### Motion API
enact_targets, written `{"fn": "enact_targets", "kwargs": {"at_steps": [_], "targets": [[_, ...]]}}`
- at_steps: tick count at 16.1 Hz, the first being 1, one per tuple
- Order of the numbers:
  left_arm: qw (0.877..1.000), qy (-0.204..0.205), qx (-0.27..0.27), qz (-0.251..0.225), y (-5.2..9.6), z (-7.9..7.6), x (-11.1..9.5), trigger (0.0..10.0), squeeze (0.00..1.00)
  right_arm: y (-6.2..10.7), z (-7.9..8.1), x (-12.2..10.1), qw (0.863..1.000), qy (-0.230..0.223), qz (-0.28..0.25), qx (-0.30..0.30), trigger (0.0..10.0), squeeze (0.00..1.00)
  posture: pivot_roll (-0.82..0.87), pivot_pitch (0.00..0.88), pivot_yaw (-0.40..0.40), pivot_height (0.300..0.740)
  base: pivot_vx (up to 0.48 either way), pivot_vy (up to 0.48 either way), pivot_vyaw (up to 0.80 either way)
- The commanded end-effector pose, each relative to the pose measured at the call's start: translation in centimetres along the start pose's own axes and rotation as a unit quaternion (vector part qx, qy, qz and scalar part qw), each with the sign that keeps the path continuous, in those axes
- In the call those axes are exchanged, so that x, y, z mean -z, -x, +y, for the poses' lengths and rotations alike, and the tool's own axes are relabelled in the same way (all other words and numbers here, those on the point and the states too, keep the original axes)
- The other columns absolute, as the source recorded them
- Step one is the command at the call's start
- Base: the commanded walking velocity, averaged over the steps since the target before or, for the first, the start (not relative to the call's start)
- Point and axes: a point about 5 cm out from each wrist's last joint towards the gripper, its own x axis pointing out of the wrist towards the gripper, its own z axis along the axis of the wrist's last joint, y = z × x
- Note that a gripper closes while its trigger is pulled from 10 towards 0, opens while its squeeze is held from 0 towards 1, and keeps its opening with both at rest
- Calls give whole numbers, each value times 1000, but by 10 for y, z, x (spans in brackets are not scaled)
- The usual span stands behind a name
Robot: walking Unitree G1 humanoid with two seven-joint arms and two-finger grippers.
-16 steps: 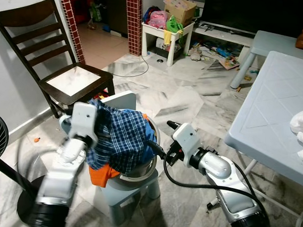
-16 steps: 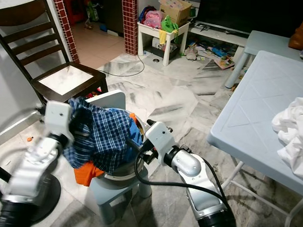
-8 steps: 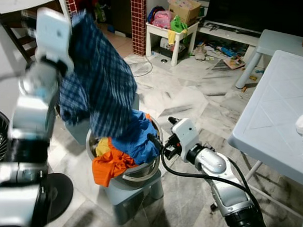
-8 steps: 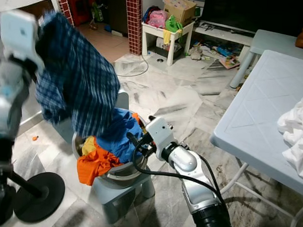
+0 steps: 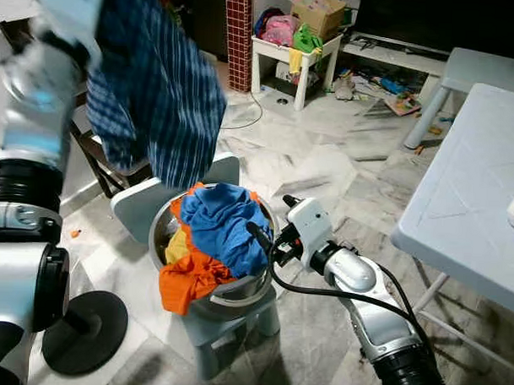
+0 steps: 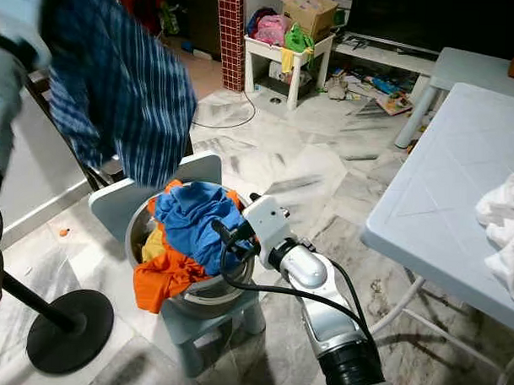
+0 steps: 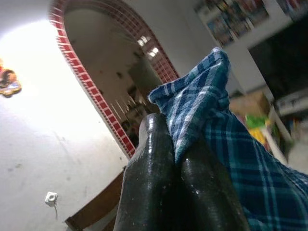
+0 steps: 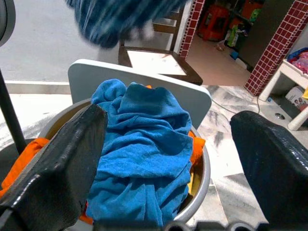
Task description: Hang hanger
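Left gripper (image 7: 180,159) high, clamping plaid shirt (image 5: 154,104) — right gripper (image 8: 168,159) wide beside basin (image 6: 237,280).

Silver arms w/ black joint rings, black cable (right arm), glossy black fingers (image 7: 159,183).

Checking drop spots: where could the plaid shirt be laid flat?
Free: the pale table, bare up to the white cloth at its right side. Crowded: the basin heaped with blue garment, right claw at its rim.
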Motion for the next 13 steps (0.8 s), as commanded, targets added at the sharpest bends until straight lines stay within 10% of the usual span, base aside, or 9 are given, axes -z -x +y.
{"fn": "enact_targets", "kwargs": {"at_steps": [1,7,13], "targets": [[1000,-16,13,-8,-3,-5,-2,0,0,0,-1,-1,1000,2,-2,2,10000,0,-7,0,67,740,0,0,0],[997,-41,50,29,-13,-38,9,0,0,7,-5,4,1000,6,8,17,10000,0,-43,0,85,740,0,0,0],[986,-59,91,-125,-25,-80,-43,0,0,8,-8,3,1000,8,9,29,10000,0,-51,0,84,740,0,0,0]]}}
